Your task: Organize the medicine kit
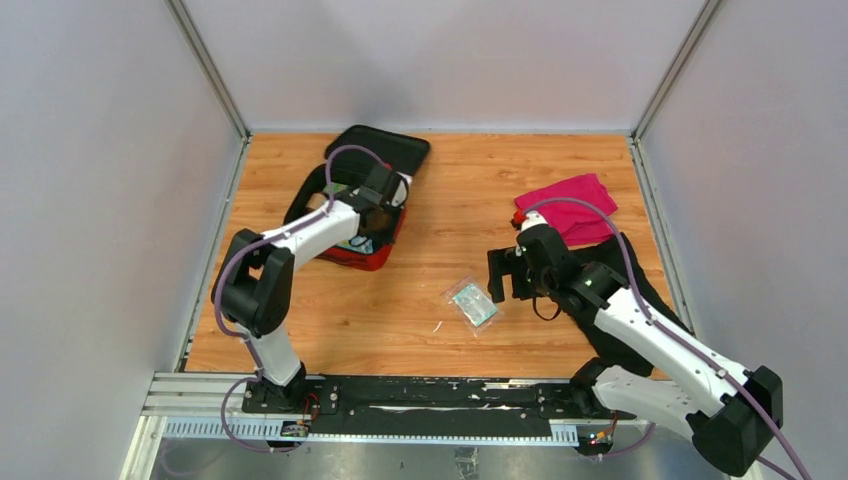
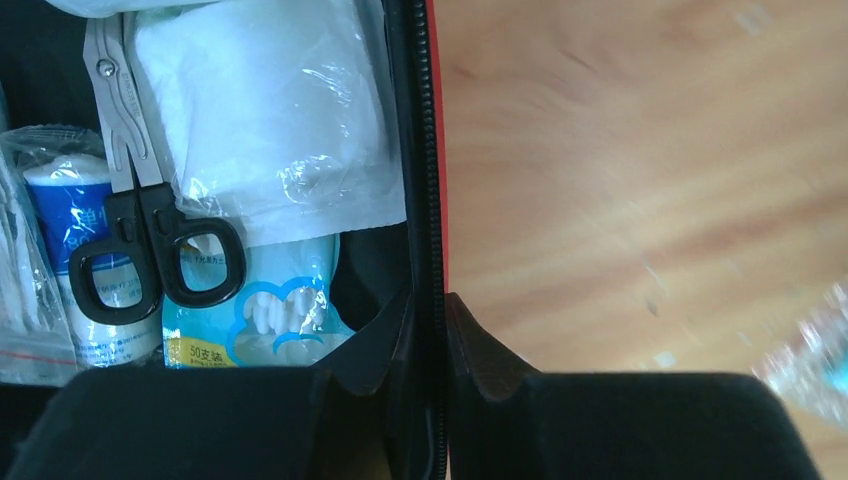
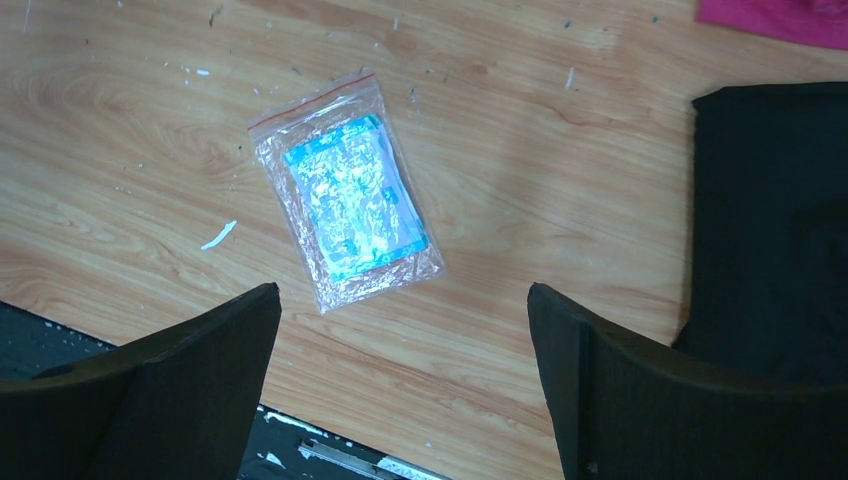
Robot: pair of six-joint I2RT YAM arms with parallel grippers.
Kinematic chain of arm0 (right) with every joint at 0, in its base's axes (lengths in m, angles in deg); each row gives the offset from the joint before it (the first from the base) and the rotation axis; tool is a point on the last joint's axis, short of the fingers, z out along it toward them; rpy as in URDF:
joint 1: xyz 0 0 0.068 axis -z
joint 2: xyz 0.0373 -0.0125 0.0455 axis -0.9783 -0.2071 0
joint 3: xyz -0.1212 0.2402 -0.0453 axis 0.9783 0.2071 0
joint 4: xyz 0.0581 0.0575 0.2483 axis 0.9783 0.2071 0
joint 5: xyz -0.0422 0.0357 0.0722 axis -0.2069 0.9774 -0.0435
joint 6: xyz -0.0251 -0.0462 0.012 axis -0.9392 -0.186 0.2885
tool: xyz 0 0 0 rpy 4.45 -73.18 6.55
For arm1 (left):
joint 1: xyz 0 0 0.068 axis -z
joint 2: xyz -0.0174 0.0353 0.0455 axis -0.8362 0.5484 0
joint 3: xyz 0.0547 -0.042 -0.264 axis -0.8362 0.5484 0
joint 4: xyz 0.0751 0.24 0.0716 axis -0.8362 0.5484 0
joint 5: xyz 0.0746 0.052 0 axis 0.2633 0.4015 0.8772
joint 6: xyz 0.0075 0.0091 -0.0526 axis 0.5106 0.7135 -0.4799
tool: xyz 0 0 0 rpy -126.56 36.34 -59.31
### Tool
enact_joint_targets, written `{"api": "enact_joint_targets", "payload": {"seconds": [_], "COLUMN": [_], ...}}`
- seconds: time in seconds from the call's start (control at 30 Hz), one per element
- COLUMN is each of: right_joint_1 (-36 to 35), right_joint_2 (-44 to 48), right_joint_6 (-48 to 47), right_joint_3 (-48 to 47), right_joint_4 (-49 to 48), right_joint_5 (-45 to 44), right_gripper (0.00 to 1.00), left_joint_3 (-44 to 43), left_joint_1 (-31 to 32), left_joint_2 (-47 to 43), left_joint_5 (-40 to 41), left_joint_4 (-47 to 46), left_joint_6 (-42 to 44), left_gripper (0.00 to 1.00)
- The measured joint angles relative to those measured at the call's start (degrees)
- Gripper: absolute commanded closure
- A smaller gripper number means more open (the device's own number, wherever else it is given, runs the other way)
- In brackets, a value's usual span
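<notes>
The medicine kit (image 1: 366, 258) lies open at the back left, red outside and black inside, its lid (image 1: 390, 148) flat behind it. My left gripper (image 1: 386, 204) is over its right side, shut on the zipped rim (image 2: 421, 150), one finger inside the case and one outside. Inside lie scissors (image 2: 130, 200), a white gauze packet (image 2: 260, 110), a blue packet (image 2: 262, 322) and a bandage roll (image 2: 68, 205). My right gripper (image 1: 505, 275) hangs open over the table just right of a clear zip bag (image 3: 350, 205) with blue contents, nothing between its fingers.
A magenta cloth (image 1: 572, 206) lies at the back right, with a black cloth (image 1: 645, 300) under my right arm beside it. A black rail (image 1: 400, 405) runs along the near edge. Grey walls close in three sides.
</notes>
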Motion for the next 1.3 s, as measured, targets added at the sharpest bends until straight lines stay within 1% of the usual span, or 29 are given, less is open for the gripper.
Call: {"api": "enact_joint_targets", "payload": {"seconds": [0.17, 0.2, 0.27, 0.3, 0.33, 0.37, 0.4, 0.43, 0.47, 0.6, 0.67, 0.87, 0.93, 1.1, 1.23, 1.3], "right_joint_1": [0.0, 0.0, 0.1, 0.1, 0.1, 0.1, 0.2, 0.2, 0.2, 0.3, 0.3, 0.8, 0.9, 1.0, 1.0, 1.0], "right_joint_2": [3.3, 4.1, 5.0, 5.3, 5.6, 5.9, 6.1, 6.1, 6.0, 5.5, 5.2, 3.6, 2.6, 1.2, 0.9, 0.9], "right_joint_6": [2.1, 2.7, 3.7, 4.1, 4.6, 5.3, 5.7, 5.9, 6.4, 7.4, 8.1, 9.1, 9.3, 9.6, 9.6, 9.6], "right_joint_3": [0.9, 1.4, 2.3, 2.7, 3.2, 3.8, 4.1, 4.3, 4.6, 4.6, 4.7, 4.7, 4.7, 4.7, 4.8, 4.8], "right_joint_4": [-0.1, -0.2, -0.3, -0.4, -0.6, -0.8, -0.8, -1.0, -1.2, -1.9, -2.2, -3.8, -4.4, -5.5, -6.1, -6.3], "right_joint_5": [-4.3, -5.3, -6.6, -7.1, -7.6, -8.0, -8.2, -8.4, -8.5, -8.9, -9.1, -8.8, -8.5, -7.2, -6.3, -6.1], "right_gripper": [0.01, 0.01, 0.01, 0.01, 0.01, 0.01, 0.01, 0.01, 0.01, 0.01, 0.01, 0.01, 0.01, 0.01, 0.01, 0.01], "left_joint_3": [8.0, 9.9, 12.5, 13.4, 14.5, 15.6, 16.2, 16.8, 17.5, 18.6, 18.6, 18.6, 18.7, 19.6, 20.7, 21.3], "left_joint_1": [12.0, 15.2, 19.3, 20.8, 22.1, 23.1, 23.4, 23.5, 23.3, 22.9, 23.0, 23.0, 23.0, 22.0, 17.0, 12.7], "left_joint_2": [-6.4, -8.0, -10.2, -11.1, -12.0, -13.1, -13.8, -14.5, -15.4, -18.3, -19.1, -19.5, -19.8, -21.8, -25.3, -27.5], "left_joint_5": [-0.7, -0.7, -0.5, -0.3, -0.4, -0.4, -0.3, -0.1, 0.7, 5.0, 7.4, 15.0, 18.0, 22.4, 22.6, 22.3], "left_joint_4": [-1.4, -1.9, -2.6, -2.8, -3.1, -3.2, -3.2, -3.0, -2.4, 1.1, 3.1, 9.3, 11.2, 14.1, 15.6, 16.1], "left_joint_6": [0.4, 0.5, 0.5, 0.5, 0.4, 0.4, 0.2, -0.1, -0.6, -2.0, -2.6, -5.4, -6.9, -9.2, -10.6, -11.1], "left_gripper": [1.00, 1.00, 0.93, 0.88, 0.79, 0.74, 0.70, 0.63, 0.59, 0.54, 0.50, 0.30, 0.25, 0.18, 0.16, 0.15]}}
